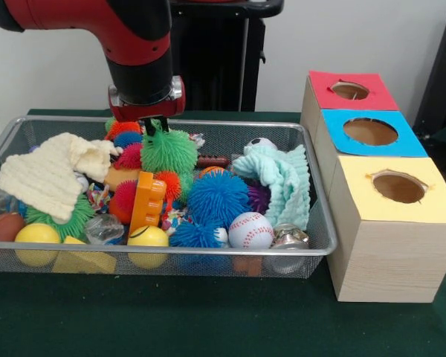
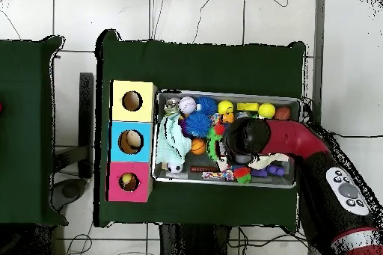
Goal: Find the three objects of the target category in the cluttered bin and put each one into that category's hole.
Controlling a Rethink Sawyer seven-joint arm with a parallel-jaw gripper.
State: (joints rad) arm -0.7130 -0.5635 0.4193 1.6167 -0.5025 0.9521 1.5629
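Observation:
The wire mesh bin [image 1: 230, 124] is packed with toys and stands left of three wooden boxes. It also shows in the overhead view [image 2: 224, 186]. The red-faced hole [image 1: 349, 91] is on the farthest box, and in the overhead view [image 2: 129, 182] it is the one nearest the robot's side. My gripper [image 1: 155, 127] hangs from the red arm at the bin's far side, its tips touching the top of a green spiky ball [image 1: 169, 151]. In the overhead view the arm's head [image 2: 245, 141] hides the gripper.
A blue spiky ball [image 1: 218, 198], a baseball [image 1: 250, 230], two yellow balls [image 1: 37, 236], an orange block [image 1: 147, 202], a cream knitted cloth [image 1: 48, 175] and a mint cloth [image 1: 282, 178] fill the bin. The blue-faced hole [image 1: 370, 132] and yellow-faced hole [image 1: 398, 187] sit nearer the camera.

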